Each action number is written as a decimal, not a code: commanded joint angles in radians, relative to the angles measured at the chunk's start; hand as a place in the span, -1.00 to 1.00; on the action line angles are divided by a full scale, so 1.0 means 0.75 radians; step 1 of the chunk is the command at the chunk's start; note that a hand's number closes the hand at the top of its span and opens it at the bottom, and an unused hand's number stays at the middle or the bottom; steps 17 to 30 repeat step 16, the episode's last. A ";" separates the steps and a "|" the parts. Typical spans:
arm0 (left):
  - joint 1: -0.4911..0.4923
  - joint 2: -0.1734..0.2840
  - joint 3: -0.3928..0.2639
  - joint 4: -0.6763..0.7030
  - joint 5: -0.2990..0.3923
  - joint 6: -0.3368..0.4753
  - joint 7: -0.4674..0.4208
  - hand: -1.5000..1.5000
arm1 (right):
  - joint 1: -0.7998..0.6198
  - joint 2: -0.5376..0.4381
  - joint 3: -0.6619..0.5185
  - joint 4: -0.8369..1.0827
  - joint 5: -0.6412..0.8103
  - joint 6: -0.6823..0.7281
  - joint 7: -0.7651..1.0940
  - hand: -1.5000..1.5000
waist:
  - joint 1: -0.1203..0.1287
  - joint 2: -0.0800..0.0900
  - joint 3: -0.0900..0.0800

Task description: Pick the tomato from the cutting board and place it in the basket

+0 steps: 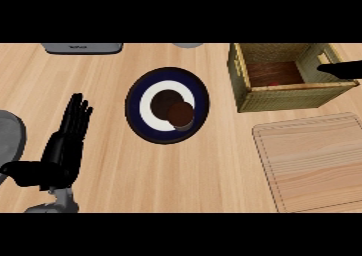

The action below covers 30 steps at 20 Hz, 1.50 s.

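At the counter's (pixel 213 175) right side, a pale wooden cutting board (pixel 317 165) lies flat with its top bare, its right and lower edges running out of view. Just beyond its far edge stands a woven basket (pixel 287 100), square and open-topped, with a dark wooden floor; a small red spot, the tomato (pixel 275 83), shows low against the basket's near inner wall, mostly hidden by that wall. Over the basket's right rim a black shape enters from the right edge: the right hand (pixel 345 69), seen only as a dark tip, so whether its fingers are apart or together cannot be told. Left of the basket, well apart from it, sits a round plate (pixel 167 106) with a dark blue rim and a white ring around a dark brown centre, holding one brown round piece that overlaps the centre. Between plate and board lies a wide strip of bare wood. Farther left, the left hand (pixel 62 150) rests open above the counter, fingers straight and pointing away, thumb out to the left, holding nothing. Beside it a grey round object (pixel 7 145) is cut by the left edge. Along the far edge sit a grey flat device (pixel 82 48) and a small grey curved shape (pixel 188 45).
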 commanded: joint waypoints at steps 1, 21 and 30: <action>0.042 0.007 0.001 -0.002 0.005 -0.021 -0.033 0.00 | 0.094 -0.056 -0.057 -0.116 -0.029 -0.016 0.025 -1.00 | -0.004 -0.001 0.000; 0.052 0.012 0.017 -0.013 0.009 -0.020 -0.039 0.00 | 0.204 -0.372 -0.476 -0.045 -0.596 0.390 -0.107 -1.00 | -0.002 0.000 0.001; 0.052 0.012 0.017 -0.013 0.009 -0.020 -0.039 0.00 | 0.204 -0.372 -0.476 -0.045 -0.596 0.390 -0.107 -1.00 | -0.002 0.000 0.001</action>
